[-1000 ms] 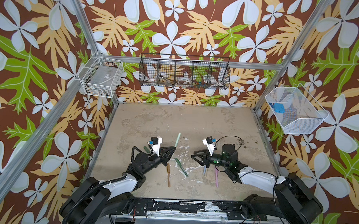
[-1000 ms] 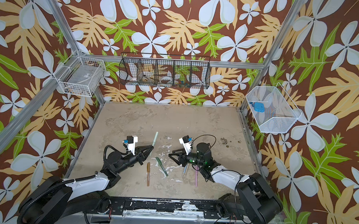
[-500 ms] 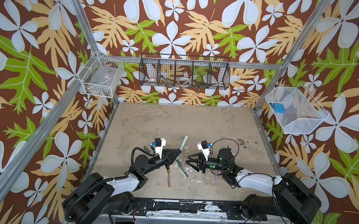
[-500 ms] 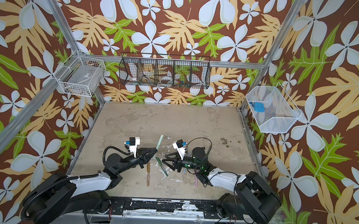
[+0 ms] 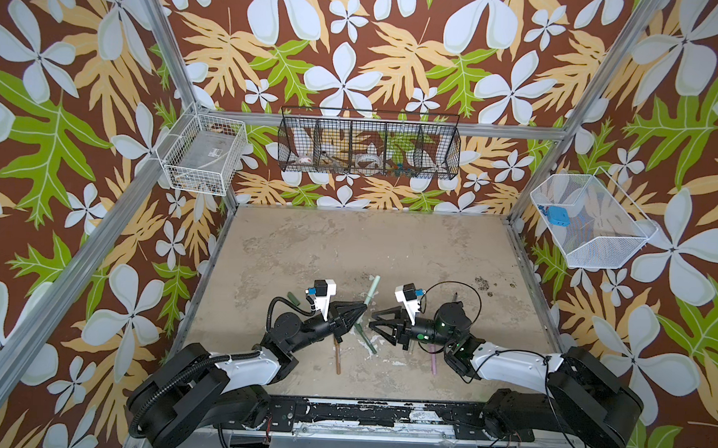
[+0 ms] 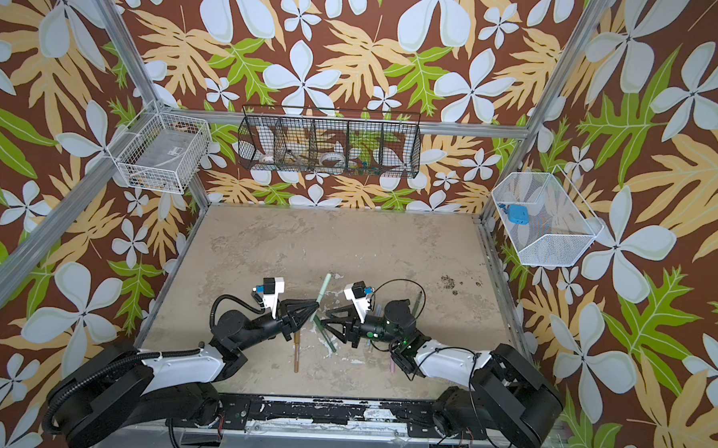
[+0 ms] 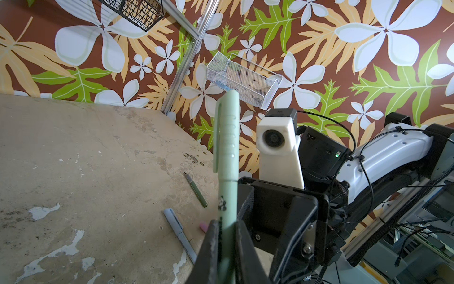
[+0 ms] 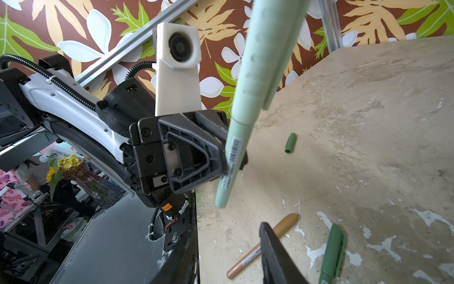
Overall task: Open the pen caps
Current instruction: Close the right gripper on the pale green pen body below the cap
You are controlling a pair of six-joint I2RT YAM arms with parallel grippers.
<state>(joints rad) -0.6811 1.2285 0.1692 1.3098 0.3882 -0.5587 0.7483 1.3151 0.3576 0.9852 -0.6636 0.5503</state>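
The pale mint-green plastic pen cap (image 7: 227,132), a short tube with a clip down one side, sits on its matching mint pen barrel (image 7: 227,196). The pen is raised off the table and tilted, cap end uppermost. The cap looks light, stiff and smooth (probably a friction fit, so a straight pull along the barrel should free it). Its dimpled middle, clear of the clip, seems the best place to pinch. The left gripper (image 5: 355,312) is pressed tight on the barrel below the cap. The right gripper (image 5: 371,319), just beside the left gripper, stands spread and holds nothing. On the worn beige tabletop (image 5: 348,249) one brown pen (image 5: 337,357) lies just beside the left gripper, toward the robot's base. One dark green capped pen (image 5: 364,339) lies between that gripper and the right one. One loose dark green cap (image 8: 290,143) lies on the left gripper's other side. Beyond the right gripper lie one pink pen (image 5: 433,363), one light blue capped pen (image 7: 180,236) and one uncapped olive pen (image 7: 196,190). That makes six pens, with one cap lying loose.
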